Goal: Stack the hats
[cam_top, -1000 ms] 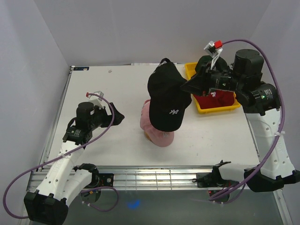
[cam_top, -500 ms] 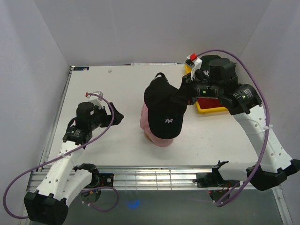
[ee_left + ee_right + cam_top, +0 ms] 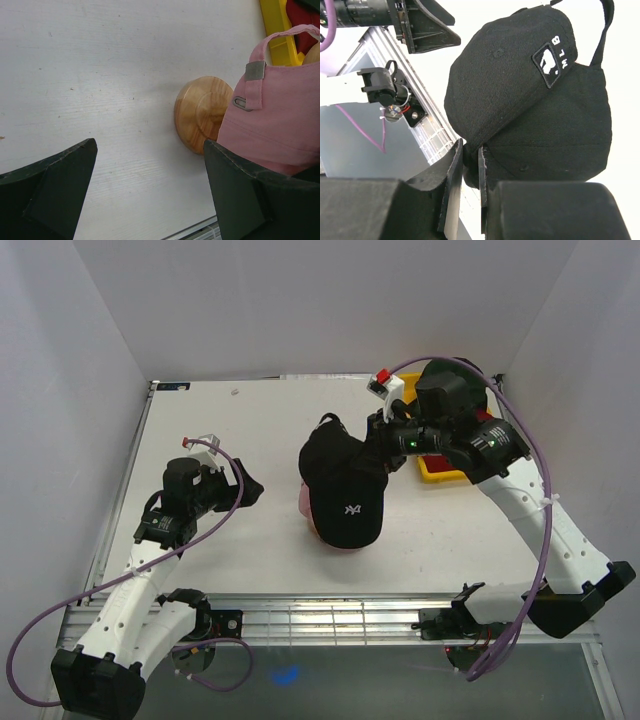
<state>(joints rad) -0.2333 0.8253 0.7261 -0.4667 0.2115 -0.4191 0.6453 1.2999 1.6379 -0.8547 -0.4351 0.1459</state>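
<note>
While the right gripper (image 3: 470, 150) pinches the black cap (image 3: 345, 485), the pink cap (image 3: 270, 120) sits just below it.
Yellow tray (image 3: 437, 474) beside its wrist; left gripper (image 3: 150, 150), gaping wide, faces the wooden stand (image 3: 197, 120).

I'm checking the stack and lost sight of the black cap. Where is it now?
In the top view, the black cap is at mid-table, pinched by the right gripper directly over the pink cap, just left of the yellow tray.

black cap (image 3: 343, 480): pale logo showing, crown draped over the pink one, mid-table
pink cap (image 3: 270, 115): mostly covered, buckled back strap showing
red cap (image 3: 300, 14): in the bin (image 3: 277, 30)
</note>
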